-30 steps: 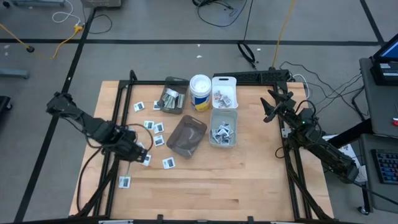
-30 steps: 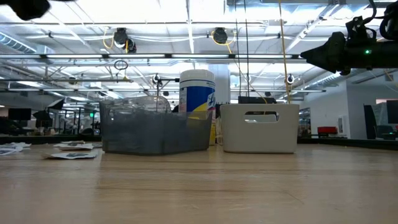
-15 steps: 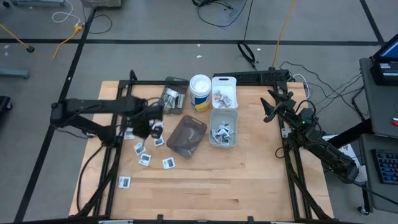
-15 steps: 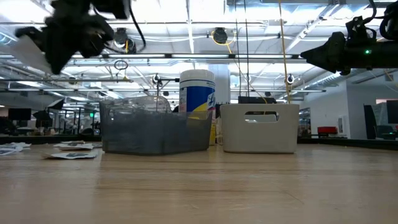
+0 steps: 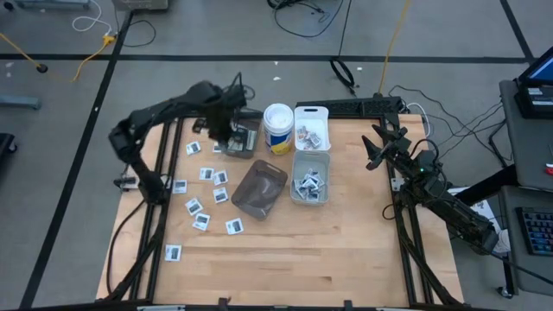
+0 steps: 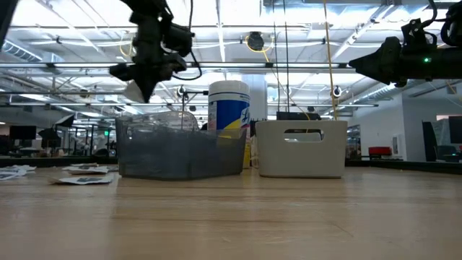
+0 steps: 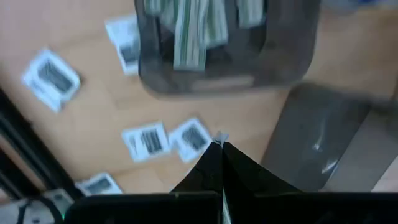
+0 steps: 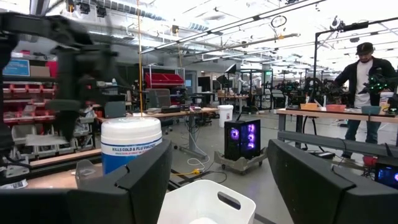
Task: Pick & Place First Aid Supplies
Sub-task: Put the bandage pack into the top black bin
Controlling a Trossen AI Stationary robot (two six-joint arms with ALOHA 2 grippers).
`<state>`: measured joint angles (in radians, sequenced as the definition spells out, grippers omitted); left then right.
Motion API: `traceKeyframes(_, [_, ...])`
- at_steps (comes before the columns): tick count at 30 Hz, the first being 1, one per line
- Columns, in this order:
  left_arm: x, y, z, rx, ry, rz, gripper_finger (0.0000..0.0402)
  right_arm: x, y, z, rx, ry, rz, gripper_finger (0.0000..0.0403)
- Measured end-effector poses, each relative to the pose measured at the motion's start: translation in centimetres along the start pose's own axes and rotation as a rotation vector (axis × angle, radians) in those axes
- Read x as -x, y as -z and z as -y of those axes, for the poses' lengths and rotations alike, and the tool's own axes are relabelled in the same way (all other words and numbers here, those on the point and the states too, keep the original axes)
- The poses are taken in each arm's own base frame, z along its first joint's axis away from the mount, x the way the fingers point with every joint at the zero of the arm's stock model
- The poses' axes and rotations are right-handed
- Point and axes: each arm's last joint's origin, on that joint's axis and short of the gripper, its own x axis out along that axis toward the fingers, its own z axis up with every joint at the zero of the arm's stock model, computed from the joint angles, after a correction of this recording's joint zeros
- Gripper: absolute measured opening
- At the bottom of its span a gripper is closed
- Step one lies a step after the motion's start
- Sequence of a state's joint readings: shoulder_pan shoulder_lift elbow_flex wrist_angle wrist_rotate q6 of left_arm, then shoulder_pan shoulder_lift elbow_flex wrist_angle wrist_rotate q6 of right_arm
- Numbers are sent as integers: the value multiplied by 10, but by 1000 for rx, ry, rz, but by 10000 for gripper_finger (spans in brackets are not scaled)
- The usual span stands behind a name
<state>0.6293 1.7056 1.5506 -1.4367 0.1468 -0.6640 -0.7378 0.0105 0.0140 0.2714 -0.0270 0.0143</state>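
Wooden desk under us: our left claw is clenched, maybe pinching a packet, hard to tell, over the smoky strip bin. Loose packets lie 6–7 o'clock. Right claw waits released.

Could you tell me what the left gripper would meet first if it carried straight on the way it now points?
Probably the smoky bin of green-white strips. The left gripper, shut on a packet, points down near that bin's near wall; depth is unclear, so it could instead meet the table just in front.
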Motion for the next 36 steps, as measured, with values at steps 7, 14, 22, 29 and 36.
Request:
traceKeyframes(7, [14, -58, 1, -14, 25, 36, 0, 0, 0, 0, 0, 0, 0, 263])
traceKeyframes(14, [6, -95, 3, -37, 5, 36, 0, 0, 0, 0, 0, 0, 0, 263])
traceKeyframes(22, [-36, -114, 9, -72, -22, 1, 0, 0, 0, 0, 0, -1, 0, 263])
traceKeyframes(29, [-63, -122, 8, -82, -43, 43, 0, 0, 0, 0, 0, 0, 0, 263])
traceKeyframes(36, [-76, -124, 6, -78, -10, 47, 4, 0, 0, 0, 0, -1, 0, 263])
